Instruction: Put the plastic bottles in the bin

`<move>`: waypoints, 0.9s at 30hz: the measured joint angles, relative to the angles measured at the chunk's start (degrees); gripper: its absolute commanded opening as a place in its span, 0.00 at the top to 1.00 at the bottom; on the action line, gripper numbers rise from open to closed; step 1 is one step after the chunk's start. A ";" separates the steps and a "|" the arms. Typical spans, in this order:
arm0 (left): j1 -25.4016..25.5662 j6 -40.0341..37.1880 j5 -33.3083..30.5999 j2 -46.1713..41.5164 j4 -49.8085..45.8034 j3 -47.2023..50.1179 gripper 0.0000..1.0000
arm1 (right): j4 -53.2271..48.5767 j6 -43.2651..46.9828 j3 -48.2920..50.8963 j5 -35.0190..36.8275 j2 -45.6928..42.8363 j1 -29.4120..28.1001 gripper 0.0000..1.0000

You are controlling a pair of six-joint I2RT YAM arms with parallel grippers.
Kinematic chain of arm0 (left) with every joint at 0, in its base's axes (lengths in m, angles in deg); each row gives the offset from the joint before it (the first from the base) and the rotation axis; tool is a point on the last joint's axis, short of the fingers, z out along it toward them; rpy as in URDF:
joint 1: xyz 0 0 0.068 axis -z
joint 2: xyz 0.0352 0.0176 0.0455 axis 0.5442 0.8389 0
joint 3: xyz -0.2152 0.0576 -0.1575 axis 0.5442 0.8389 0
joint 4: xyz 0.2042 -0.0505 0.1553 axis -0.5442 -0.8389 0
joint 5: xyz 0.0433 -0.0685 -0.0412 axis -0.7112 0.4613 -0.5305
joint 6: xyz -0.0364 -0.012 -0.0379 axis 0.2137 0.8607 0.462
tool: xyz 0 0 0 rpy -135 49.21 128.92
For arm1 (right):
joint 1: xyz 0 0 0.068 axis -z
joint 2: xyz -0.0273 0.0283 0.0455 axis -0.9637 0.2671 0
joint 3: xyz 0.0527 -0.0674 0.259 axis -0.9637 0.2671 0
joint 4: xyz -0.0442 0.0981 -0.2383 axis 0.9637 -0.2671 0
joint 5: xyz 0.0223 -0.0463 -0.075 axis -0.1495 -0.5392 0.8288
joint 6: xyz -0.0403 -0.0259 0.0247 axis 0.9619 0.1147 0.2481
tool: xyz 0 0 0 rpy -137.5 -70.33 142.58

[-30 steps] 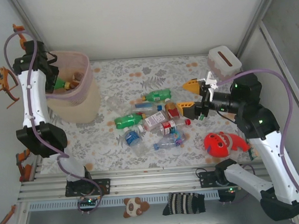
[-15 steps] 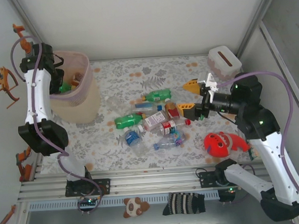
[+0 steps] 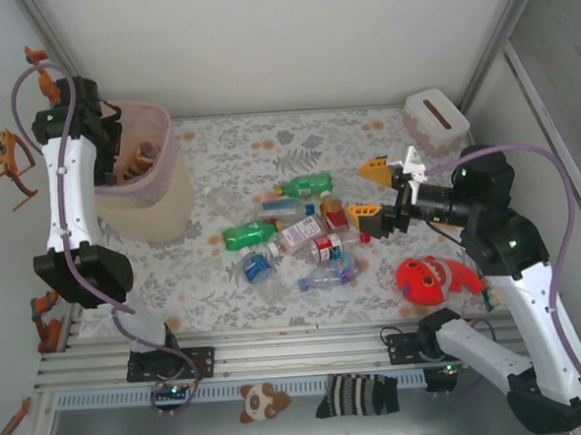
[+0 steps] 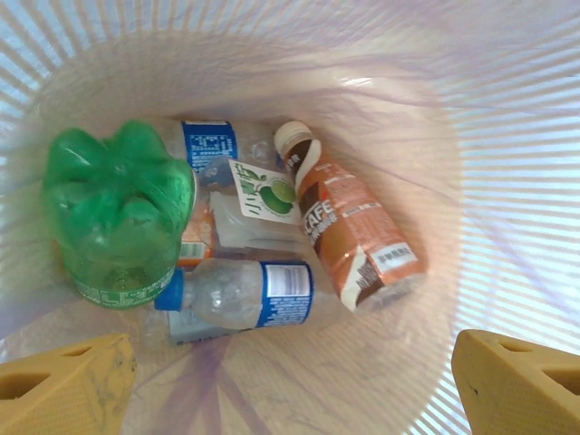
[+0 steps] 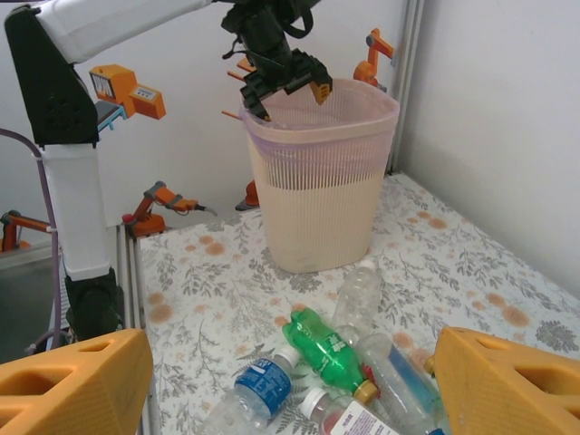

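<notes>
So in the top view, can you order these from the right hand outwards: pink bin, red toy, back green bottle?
1. The green bottle, just left of the right hand.
2. The red toy, front right.
3. The bin, far left.

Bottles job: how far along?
Done: at least four bottles lie in the bin. In hand: nothing. The left gripper hangs open over the bin, and the right gripper is open above the pile. Left: roughly nine bottles on the table.
</notes>
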 measured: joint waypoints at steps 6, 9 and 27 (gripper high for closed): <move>0.79 -4.31 1.99 -2.80 2.97 -0.28 0.12 | 0.04 -0.68 0.00 1.44 0.15 0.00 0.22; 1.31 -8.85 3.34 -4.57 6.43 0.39 0.13 | 0.07 -1.33 0.09 2.08 0.52 0.00 0.22; 8.31 -30.12 13.90 -21.86 26.97 18.84 0.23 | 1.84 -8.31 1.60 10.91 4.20 0.00 0.24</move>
